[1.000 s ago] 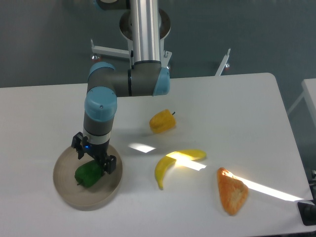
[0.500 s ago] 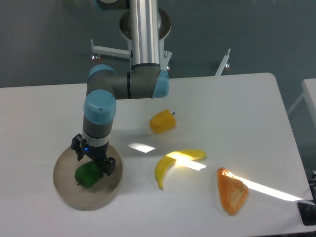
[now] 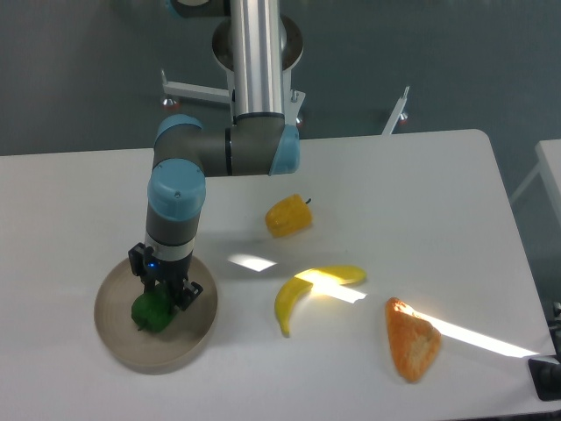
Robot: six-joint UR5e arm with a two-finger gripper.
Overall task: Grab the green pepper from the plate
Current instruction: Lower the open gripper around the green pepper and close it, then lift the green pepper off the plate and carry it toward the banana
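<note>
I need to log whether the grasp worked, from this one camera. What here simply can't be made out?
- Tool grip: its body covers the fingertips and the top of the green pepper, so contact is unclear.
- Whether the pepper is lifted off the plate: one view, underside hidden.
- Dark object at the right edge: cut off, unidentifiable.

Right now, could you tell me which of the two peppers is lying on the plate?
The green pepper, on the plate beneath the gripper; the yellow pepper sits on the table.

Green pepper [image 3: 150,313]: glossy, dark green, lying left of centre on round beige plate [image 3: 123,345].
</note>
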